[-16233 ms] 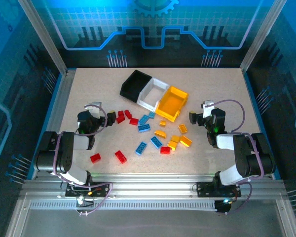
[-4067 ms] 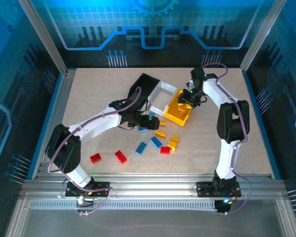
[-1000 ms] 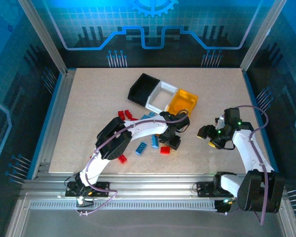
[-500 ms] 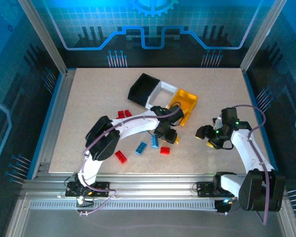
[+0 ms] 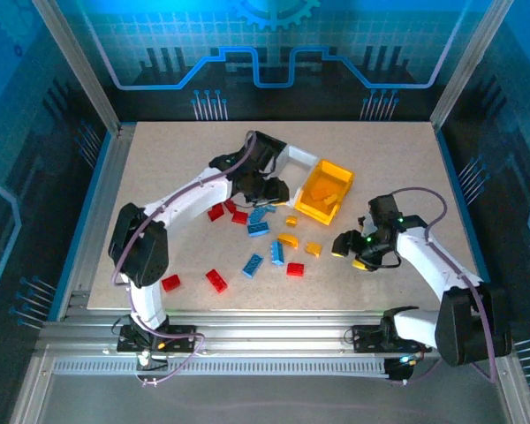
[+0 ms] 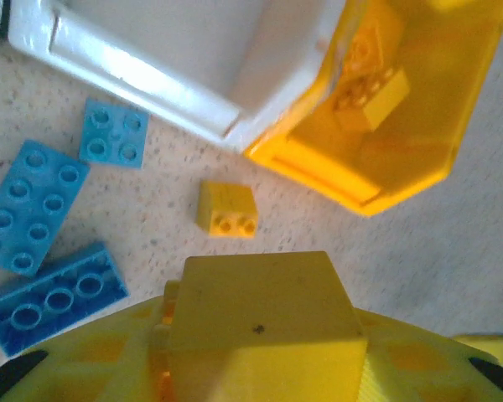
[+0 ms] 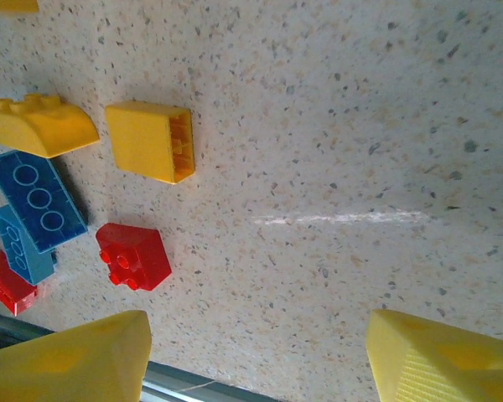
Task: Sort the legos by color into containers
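My left gripper [image 5: 269,187] hangs in the upper middle of the overhead view, just left of the white bin [image 5: 302,159]. The yellow bin [image 5: 311,210] is joined to that bin's right side. In my left wrist view my fingers [image 6: 419,368] are pinching a yellow brick [image 6: 264,306] at the bottom centre. Above it a small yellow piece [image 6: 227,209] lies alone on the table [image 5: 159,168]. Three blue pieces sit at the left edge of that view: a square plate [image 6: 113,134], a long plate [image 6: 29,205] and a blue brick [image 6: 50,301]. The white bin fills the upper left there and the yellow bin the upper right, with two loose yellow blocks [image 6: 373,96] lying inside.

My right gripper [image 5: 349,254] sits right of centre in the overhead view, over bare table just right of the scattered pieces. Its fingers [image 7: 440,360] are spread apart, with nothing between them. In the right wrist view a yellow hollow brick [image 7: 151,141] lies in the upper left, and a sloped yellow piece [image 7: 38,124] is near it on its left. A dark blue brick [image 7: 38,201] sits below those, and a red brick [image 7: 134,255] lies lower, apart from the rest.
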Controlling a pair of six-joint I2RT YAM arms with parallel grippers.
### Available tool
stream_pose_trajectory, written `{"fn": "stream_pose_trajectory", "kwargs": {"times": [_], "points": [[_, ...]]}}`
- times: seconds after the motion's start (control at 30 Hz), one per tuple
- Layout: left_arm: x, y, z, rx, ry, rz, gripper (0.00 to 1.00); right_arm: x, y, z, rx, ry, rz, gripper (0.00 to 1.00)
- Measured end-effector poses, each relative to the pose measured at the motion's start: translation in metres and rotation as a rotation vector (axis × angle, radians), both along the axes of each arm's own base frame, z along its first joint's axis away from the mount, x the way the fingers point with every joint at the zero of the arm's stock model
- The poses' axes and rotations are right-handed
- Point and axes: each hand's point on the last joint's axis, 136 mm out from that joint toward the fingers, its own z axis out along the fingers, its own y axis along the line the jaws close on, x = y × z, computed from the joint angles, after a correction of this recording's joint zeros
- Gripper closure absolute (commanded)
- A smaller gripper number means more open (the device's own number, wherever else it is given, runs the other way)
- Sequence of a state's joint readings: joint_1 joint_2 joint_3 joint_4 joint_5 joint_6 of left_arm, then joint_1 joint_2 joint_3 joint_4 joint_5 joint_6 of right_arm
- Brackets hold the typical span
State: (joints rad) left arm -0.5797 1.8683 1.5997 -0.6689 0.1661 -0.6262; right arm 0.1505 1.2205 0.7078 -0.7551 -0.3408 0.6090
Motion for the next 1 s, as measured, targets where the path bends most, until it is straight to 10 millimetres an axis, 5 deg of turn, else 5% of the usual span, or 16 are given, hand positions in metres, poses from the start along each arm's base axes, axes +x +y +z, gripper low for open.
{"fn": "stream_pose_trajectory", "kwargs": {"times": [0.2, 0.6, 1.0], "points": [[0.035, -0.052, 0.013, -0.127, -0.013, -0.017, 0.61, -0.001, 0.003, -0.005, -0.003, 0.023, 0.008, 0.30], [0.068, -0.124, -0.017, -0.197, 0.026, -0.066, 0.53, -0.004, 0.002, -0.006, -0.024, 0.036, 0.017, 0.30], [0.065, -0.135, -0.028, -0.191, 0.067, -0.066, 0.30, -0.008, -0.001, -0.004, -0.042, 0.036, 0.018, 0.30]]}}
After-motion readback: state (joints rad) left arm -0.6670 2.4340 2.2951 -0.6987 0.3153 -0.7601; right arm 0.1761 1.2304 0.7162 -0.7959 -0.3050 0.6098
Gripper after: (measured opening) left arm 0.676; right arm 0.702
